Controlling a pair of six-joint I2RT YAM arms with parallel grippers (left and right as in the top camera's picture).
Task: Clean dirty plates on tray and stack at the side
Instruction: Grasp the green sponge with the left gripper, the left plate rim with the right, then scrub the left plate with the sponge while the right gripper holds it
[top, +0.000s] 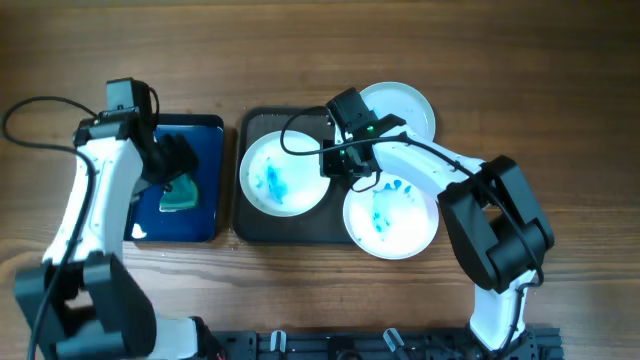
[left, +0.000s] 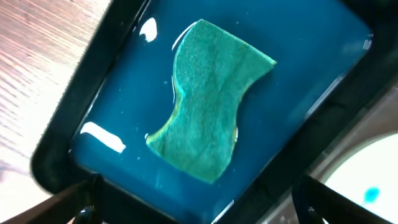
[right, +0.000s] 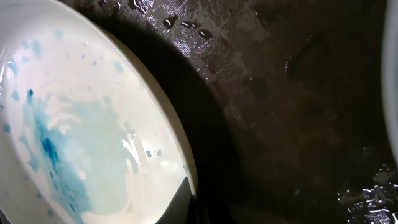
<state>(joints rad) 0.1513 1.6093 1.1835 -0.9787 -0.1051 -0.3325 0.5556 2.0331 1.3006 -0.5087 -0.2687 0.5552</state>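
Overhead view: the right gripper (top: 342, 168) is closed at the rim of the wet plate (top: 275, 175); the plate may be dropped. The left gripper (top: 178, 165) is spread open.

Overhead cam looks straight down on the work area of the table (top: 520, 60). Left wrist cam hangs close above the sponge (left: 211, 99) in the blue tray (left: 298, 62). Right wrist cam sits tight over a stained plate (right: 93, 124) on the dark tray (right: 280, 93). Overhead catches both spots, left and centre.
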